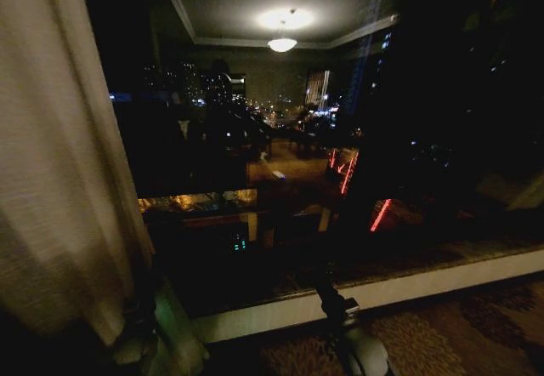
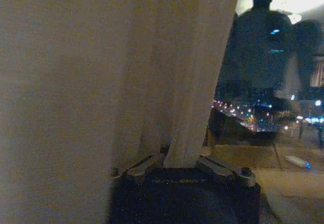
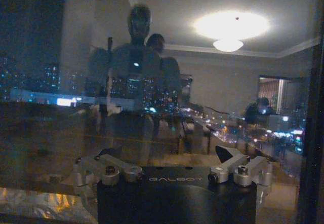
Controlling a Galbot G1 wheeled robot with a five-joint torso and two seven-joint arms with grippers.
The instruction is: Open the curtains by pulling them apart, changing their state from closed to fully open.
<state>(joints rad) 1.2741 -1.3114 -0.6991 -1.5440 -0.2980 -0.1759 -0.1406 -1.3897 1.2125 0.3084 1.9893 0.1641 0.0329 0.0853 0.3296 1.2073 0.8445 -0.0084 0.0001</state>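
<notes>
Curtain (image 1: 59, 155) bunched at far left of window (image 1: 340, 138), glass beside it bare, night city beyond. My left gripper (image 2: 183, 159) low by curtain's bottom edge, fingers open around gathered fold of curtain. My right gripper (image 3: 177, 165) faces glass, fingers spread wide, nothing between them. In head view my right arm (image 1: 357, 342) sits low near sill (image 1: 408, 287), dim, probably clear of glass.

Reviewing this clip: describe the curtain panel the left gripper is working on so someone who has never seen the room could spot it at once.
Start at the big dark window showing night city lights. Along its left edge hangs the curtain panel, a pale cream sheer with soft vertical pleats, bunched low where the left gripper is open around a fold. It is the one light, fabric surface beside black glass.
</notes>
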